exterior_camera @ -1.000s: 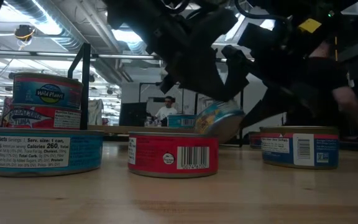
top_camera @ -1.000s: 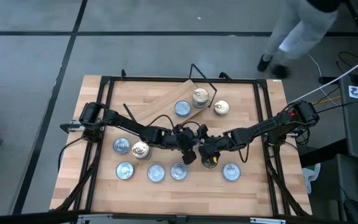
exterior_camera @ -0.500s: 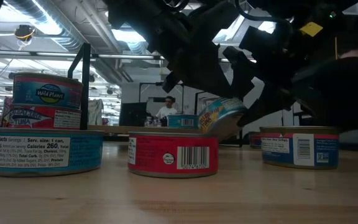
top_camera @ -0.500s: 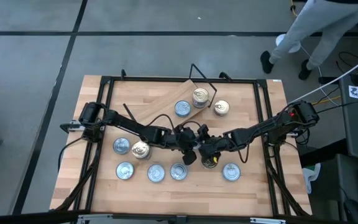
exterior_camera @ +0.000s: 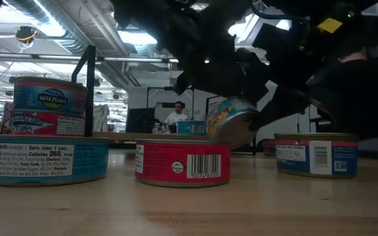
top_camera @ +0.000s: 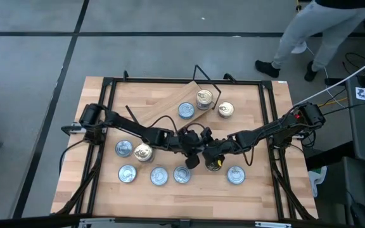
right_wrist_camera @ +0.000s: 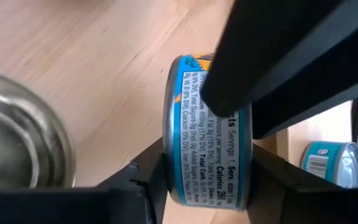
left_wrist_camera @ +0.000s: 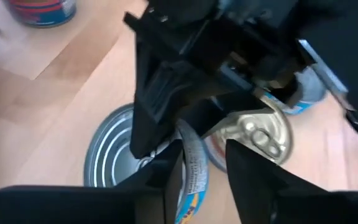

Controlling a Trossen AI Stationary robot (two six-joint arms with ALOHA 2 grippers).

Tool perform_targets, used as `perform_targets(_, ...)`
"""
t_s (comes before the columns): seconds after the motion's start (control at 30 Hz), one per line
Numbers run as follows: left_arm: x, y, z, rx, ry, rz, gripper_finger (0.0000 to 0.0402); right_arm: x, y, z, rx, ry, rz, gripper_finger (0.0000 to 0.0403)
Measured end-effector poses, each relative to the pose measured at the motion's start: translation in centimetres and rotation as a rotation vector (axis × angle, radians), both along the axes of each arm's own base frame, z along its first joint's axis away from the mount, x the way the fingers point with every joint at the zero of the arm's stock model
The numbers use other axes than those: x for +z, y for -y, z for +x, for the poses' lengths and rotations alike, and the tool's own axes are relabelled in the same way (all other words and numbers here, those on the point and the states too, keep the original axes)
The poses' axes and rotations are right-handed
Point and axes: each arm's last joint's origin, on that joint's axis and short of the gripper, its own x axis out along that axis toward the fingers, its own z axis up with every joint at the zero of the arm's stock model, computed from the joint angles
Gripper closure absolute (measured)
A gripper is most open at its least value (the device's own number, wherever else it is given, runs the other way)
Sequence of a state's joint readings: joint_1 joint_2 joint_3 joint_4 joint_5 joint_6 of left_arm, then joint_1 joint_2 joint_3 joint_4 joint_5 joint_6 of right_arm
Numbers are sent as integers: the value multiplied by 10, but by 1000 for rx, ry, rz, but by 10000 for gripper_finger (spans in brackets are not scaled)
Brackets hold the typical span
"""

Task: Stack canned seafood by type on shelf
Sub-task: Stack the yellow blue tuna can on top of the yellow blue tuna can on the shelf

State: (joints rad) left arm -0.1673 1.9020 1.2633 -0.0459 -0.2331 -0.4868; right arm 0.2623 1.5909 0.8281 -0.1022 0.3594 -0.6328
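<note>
Both grippers meet at the table's middle on one silver-lidded, blue-labelled tin (top_camera: 214, 164), which shows tilted and off the wood in the low view (exterior_camera: 231, 121). My right gripper (right_wrist_camera: 207, 177) is shut on it and my left gripper is opening. The shelf (top_camera: 170, 109), a light plank, lies slanted at the far side and carries a silvery tin (top_camera: 186, 111) and a gold-lidded tin (top_camera: 204, 98). Another gold tin (top_camera: 225, 109) rests on the table beside it. My left gripper is opening at the tin's edge. It comes from the table's left. The tin is clear of the table. My right gripper pinches the same tin by its two flat faces, one finger (right_wrist_camera: 151, 171) on each side of the labelled wall (right_wrist_camera: 207, 155), which stands on edge between them. It comes from the table's right. The left arm's finger (right_wrist_camera: 260, 68) covers the tin's far part.
Several silvery tins lie along the near side (top_camera: 127, 173) (top_camera: 158, 176) (top_camera: 182, 175) (top_camera: 235, 175), with two more at the left (top_camera: 124, 148) (top_camera: 143, 152). In the low view a red-labelled tin (exterior_camera: 182, 162) stands just under the held one. A person (top_camera: 322, 28) walks beyond the far right corner.
The held tin has risen slightly between the two grippers, staying tilted, while the left arm's fingers have begun to open. Both arms stay at the table's middle. The person beyond the far edge has walked on.
</note>
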Motion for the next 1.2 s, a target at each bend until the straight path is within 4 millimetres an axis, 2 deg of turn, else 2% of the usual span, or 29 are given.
perform_targets(0.27, 48, -3, -23, -67, 36, 58, 266, 13, 0, 8, -30, 44, -62, 270)
perform_targets(0.57, 100, -10, -54, -67, 106, 103, 274, 38, 1, 21, -36, 104, -237, 252)
perform_targets(0.7, 118, -12, -64, -78, 161, 136, 274, 49, 11, 29, -60, 125, -275, 260)
perform_targets(0.97, 127, -16, -70, -60, 185, 170, 274, 60, 56, 39, -183, 150, -282, 257)
perform_targets(1.2, 127, -19, -70, -59, 179, 193, 274, 61, 91, 42, -170, 170, -171, 259)
